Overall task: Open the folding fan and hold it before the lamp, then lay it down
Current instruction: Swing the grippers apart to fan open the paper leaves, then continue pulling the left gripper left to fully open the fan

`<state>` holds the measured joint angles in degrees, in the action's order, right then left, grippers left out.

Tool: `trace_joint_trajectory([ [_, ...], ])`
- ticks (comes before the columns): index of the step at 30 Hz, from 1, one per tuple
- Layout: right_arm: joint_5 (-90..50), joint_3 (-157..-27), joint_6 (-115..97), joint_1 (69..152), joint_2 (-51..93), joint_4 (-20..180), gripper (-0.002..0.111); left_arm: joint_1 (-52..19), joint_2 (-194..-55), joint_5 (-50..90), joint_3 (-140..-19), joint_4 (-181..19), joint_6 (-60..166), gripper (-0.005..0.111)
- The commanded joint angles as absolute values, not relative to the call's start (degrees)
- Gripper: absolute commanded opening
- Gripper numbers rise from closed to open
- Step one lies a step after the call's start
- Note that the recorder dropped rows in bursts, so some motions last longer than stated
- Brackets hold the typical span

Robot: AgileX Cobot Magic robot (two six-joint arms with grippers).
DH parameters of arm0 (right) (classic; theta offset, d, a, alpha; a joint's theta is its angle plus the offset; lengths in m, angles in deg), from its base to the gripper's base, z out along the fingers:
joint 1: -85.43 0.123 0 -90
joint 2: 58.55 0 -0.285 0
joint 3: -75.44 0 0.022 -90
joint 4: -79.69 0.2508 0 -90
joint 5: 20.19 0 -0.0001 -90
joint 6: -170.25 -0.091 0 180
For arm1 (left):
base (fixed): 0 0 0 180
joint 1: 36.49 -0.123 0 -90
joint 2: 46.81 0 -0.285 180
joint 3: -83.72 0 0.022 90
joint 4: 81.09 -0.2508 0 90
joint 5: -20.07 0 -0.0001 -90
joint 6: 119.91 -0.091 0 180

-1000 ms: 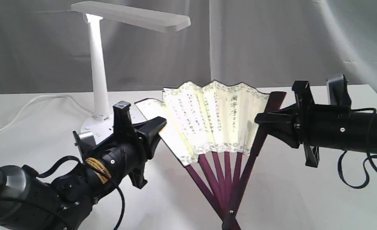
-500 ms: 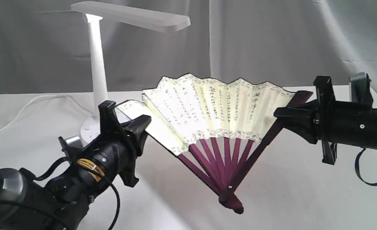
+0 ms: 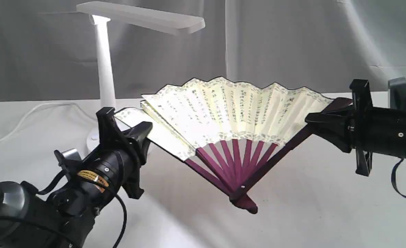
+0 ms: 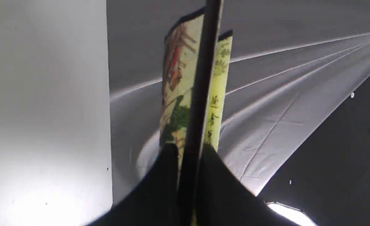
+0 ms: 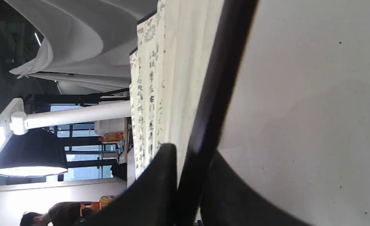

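Note:
The folding fan is spread wide above the table, cream leaf with black calligraphy, maroon ribs meeting at a pivot low in the middle. My left gripper is shut on the fan's left guard; that dark guard runs between its jaws. My right gripper is shut on the right guard, seen as a dark strip beside the leaf. The white lamp stands lit behind the fan's left half, its flat head overhead; its stem also shows in the right wrist view.
A white cord trails left from the lamp base across the white table. A grey cloth backdrop hangs behind. Both black arms reach in from the sides.
The grippers have moved apart, spreading the fan from half open to wide. The fan's pivot has drawn in toward the line between the grippers, which have stayed at about the same height.

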<state>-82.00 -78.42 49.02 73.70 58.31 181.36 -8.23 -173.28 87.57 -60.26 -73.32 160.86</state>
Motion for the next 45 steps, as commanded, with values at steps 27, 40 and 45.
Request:
trace_joint_trajectory([
  [27,-85.2,-78.2,49.3,66.1,58.3,179.6,0.000,-5.5,-172.0,90.0,-60.4,-64.2,161.6,0.000],
  [40,-85.1,-78.2,48.8,66.1,58.3,179.6,0.000,-5.5,-172.0,90.0,-58.5,-63.3,161.6,0.000],
  [45,-85.1,-78.2,48.8,66.1,58.3,179.6,0.000,-5.5,-172.0,90.0,-57.4,-62.8,161.6,0.000],
])
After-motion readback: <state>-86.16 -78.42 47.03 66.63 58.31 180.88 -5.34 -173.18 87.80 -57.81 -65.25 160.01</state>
